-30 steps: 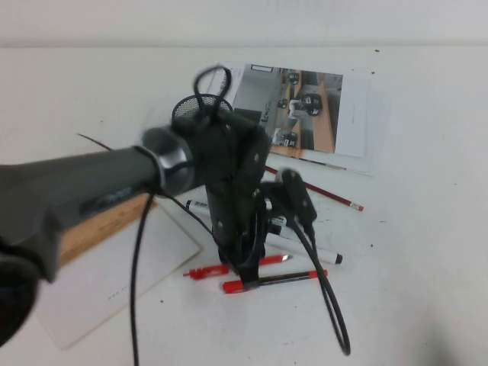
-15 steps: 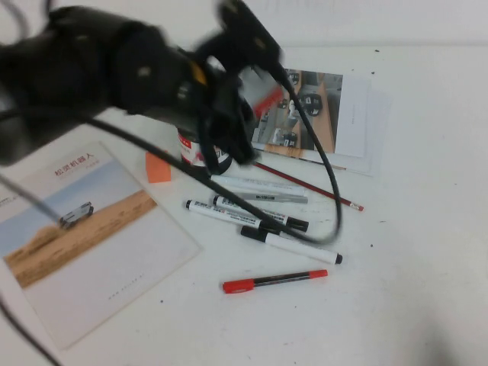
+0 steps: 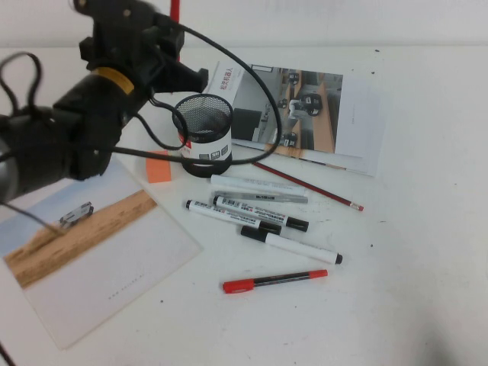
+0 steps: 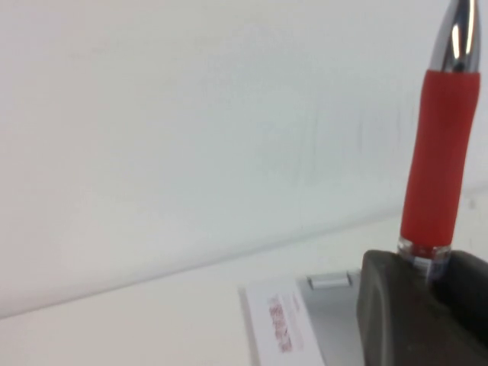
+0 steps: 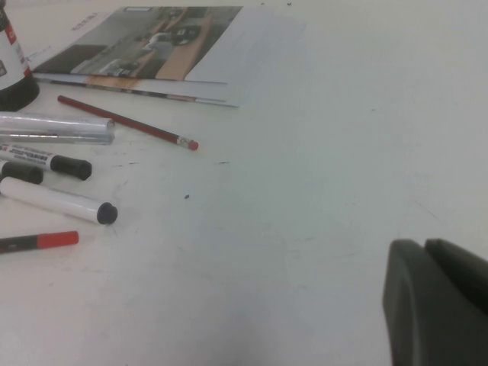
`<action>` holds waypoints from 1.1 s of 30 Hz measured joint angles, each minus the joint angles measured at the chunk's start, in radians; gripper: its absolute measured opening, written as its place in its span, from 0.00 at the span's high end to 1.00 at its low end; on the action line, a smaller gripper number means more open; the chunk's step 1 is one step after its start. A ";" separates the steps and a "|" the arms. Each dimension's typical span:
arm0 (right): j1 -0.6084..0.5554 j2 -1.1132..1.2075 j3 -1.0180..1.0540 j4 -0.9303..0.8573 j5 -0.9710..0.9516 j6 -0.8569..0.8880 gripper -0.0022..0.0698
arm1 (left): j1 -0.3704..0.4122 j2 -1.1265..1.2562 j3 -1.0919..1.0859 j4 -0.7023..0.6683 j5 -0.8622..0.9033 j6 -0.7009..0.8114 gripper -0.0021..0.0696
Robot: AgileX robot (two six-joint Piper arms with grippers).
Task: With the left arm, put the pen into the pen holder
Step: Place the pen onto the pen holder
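Note:
My left gripper [image 3: 172,36] is raised at the back left, up and to the left of the pen holder [image 3: 204,131], a black mesh cup with a white label band. It is shut on the red pen [image 3: 174,9], which stands upright out of the jaws. In the left wrist view the pen's red barrel [image 4: 440,156] and silvery tip rise from between the dark fingers [image 4: 396,309] of the left gripper [image 4: 433,265]. My right gripper [image 5: 424,250] is shut and empty, low over bare table to the right of the pens. It is out of the high view.
White markers [image 3: 248,213] with black caps, a grey pen [image 3: 259,189], a red pencil [image 3: 309,187] and a red-capped black pen [image 3: 274,280] lie in front of the holder. A brochure [image 3: 305,110] lies behind it, another [image 3: 91,244] at front left, with an orange note [image 3: 158,166].
My left arm has lifted the red pen off the table's front, swung up past the holder and now holds it high at the back left. The holder is uncovered again.

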 joint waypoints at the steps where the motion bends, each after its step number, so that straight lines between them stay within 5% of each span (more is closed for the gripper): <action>1: 0.000 0.000 0.000 0.000 0.000 0.000 1.00 | 0.010 0.028 0.000 0.031 -0.054 -0.054 0.87; 7: 0.000 0.000 0.000 0.003 0.000 0.000 1.00 | 0.043 0.177 0.000 0.129 -0.239 -0.277 0.87; 26: 0.000 0.000 0.000 0.012 0.000 0.000 1.00 | 0.050 0.347 -0.090 0.213 -0.227 -0.367 0.87; 33: 0.000 0.000 0.000 0.014 0.000 0.000 1.00 | 0.050 0.347 -0.090 0.213 -0.166 -0.369 0.66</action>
